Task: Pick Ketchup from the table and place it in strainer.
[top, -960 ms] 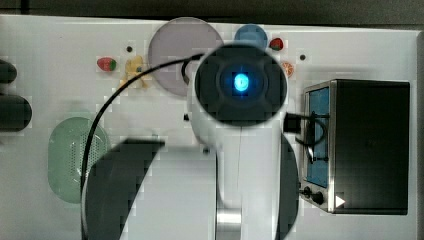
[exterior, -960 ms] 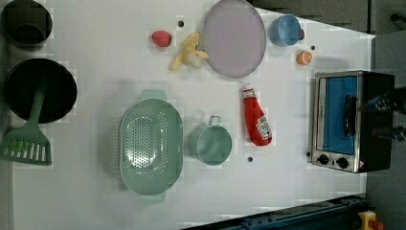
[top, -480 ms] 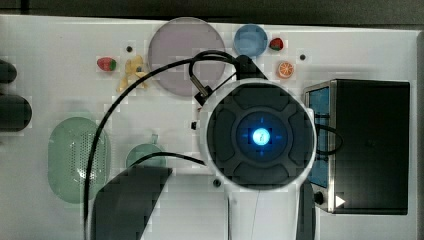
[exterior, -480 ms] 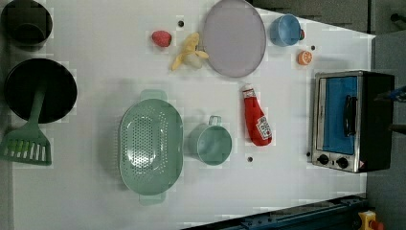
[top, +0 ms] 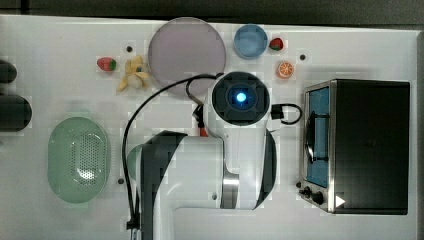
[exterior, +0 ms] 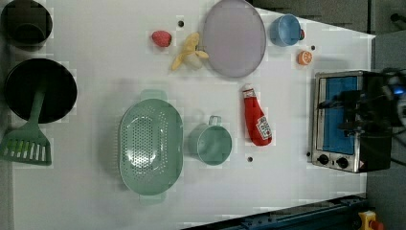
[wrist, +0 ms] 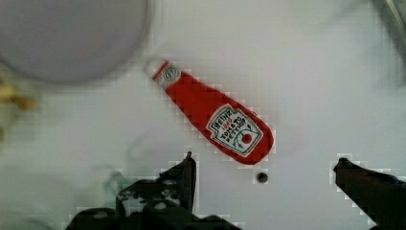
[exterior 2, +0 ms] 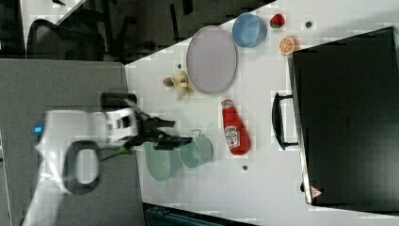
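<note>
The tool (wrist: 263, 167) hangs above the worktop (exterior: 95, 201) with its fingers spread wide and nothing between them, the ketchup (wrist: 215, 122) lying flat just ahead of the tips. Taking the green mug (exterior: 214, 143) as the marker and reading the left view from its left side: the strainer (exterior: 151, 146) sits close on the left view's left of the mug, and the ketchup lies on its side just to the mug's right, cap toward the grey plate (exterior: 233, 37). To my eye the reach is unfinished; I'd centre over the label, turn the fingers across the bottle's width, and come straight down before squeezing, since it may roll.
</note>
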